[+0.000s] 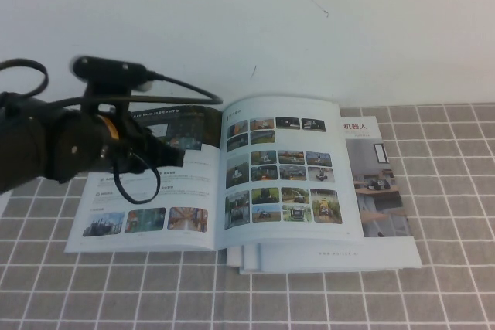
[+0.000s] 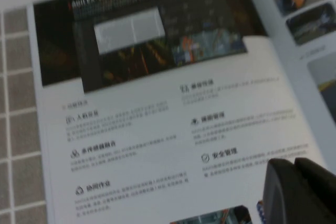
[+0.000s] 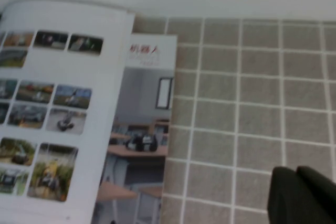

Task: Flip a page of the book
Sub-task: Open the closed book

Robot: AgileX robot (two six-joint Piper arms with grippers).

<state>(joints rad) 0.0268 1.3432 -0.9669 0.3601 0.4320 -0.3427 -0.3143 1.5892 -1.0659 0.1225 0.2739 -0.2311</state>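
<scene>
The book's point(image 1: 232, 183) upper-left corner is hidden by the left arm point(image 1: 54, 144); small print is blurred.

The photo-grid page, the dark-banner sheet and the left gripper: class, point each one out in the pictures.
photo-grid page point(image 1: 282, 171), high view, middle of its photo grid.
dark-banner sheet point(image 2: 152, 129), left wrist view, its text columns.
left gripper point(image 2: 294, 190), left wrist view, dark fingertips over the sheet.

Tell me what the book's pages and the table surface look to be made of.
The book: apparently glossy coated paper; the page of photos curves softly at the spine. Table: likely matte grey tile-patterned mat or tiles with pale grid lines. Left gripper hovers above the book; right gripper above the table.
</scene>
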